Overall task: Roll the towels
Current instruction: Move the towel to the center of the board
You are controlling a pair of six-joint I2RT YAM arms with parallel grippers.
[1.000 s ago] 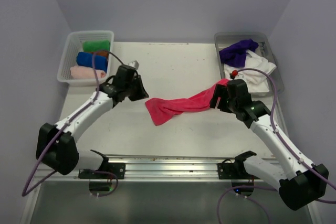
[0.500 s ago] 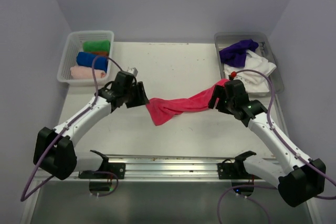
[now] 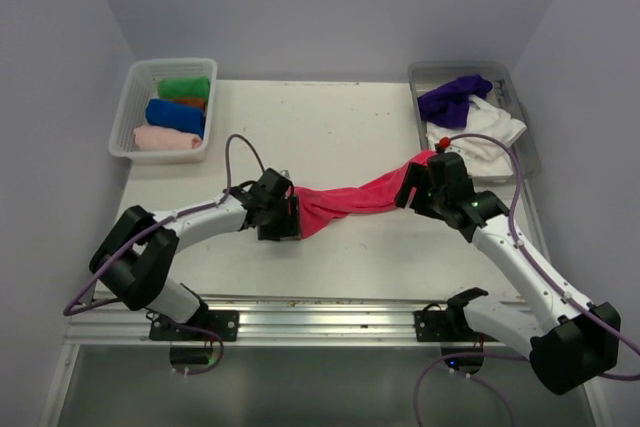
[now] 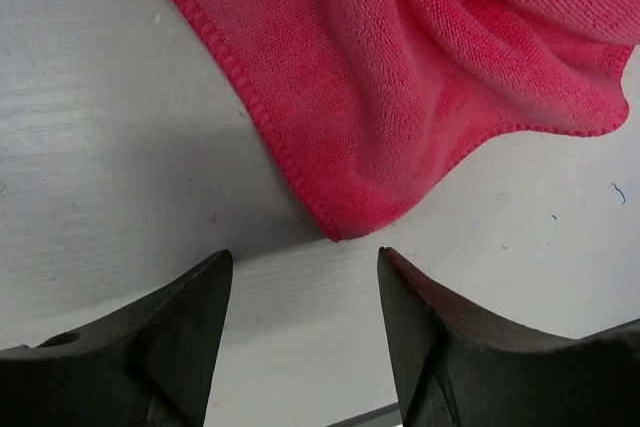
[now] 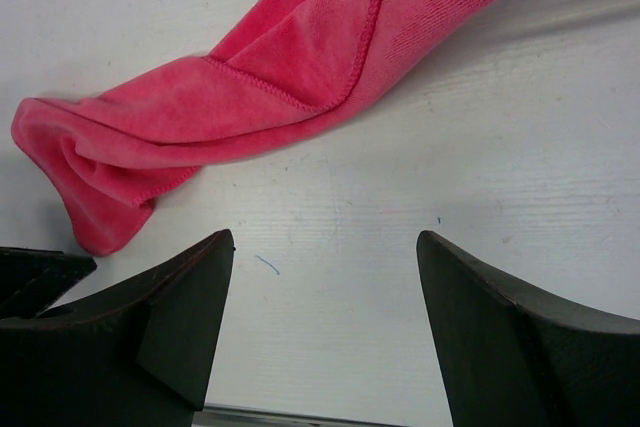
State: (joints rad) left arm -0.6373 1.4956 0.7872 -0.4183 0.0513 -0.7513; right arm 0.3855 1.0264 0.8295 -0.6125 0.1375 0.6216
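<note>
1. The hot pink towel (image 3: 350, 199) lies bunched into a long, twisted strip across the middle of the bench (image 3: 330, 127), running from the left end effector (image 3: 283, 219) up and to the right toward the right end effector (image 3: 412, 190).
2. The left end effector sits low at the towel's left end. In the left wrist view its jaws stand apart with nothing between them, and the towel's (image 4: 400, 97) hemmed corner lies flat on the bench just ahead of the gap (image 4: 305, 255), not touching either finger.
3. The right end effector hangs over the towel's right end, close to the grey tray (image 3: 520, 87). It covers that end from above, so it is hard to say whether the cloth reaches the tray.
4. In the right wrist view the right end effector (image 5: 326, 237) is spread wide and holds nothing. The towel (image 5: 250, 117) lies ahead of the fingers and to their left, with bare bench between the two fingertips.
5. The tray at the far right holds a purple towel (image 3: 453, 99) and a white towel (image 3: 485, 132), both loose and crumpled.
6. The white basket (image 3: 128, 107) at the far left holds rolled towels side by side: a green towel (image 3: 185, 88), an orange towel (image 3: 190, 103), a blue towel (image 3: 175, 115) and a pale pink towel (image 3: 168, 137).
</note>
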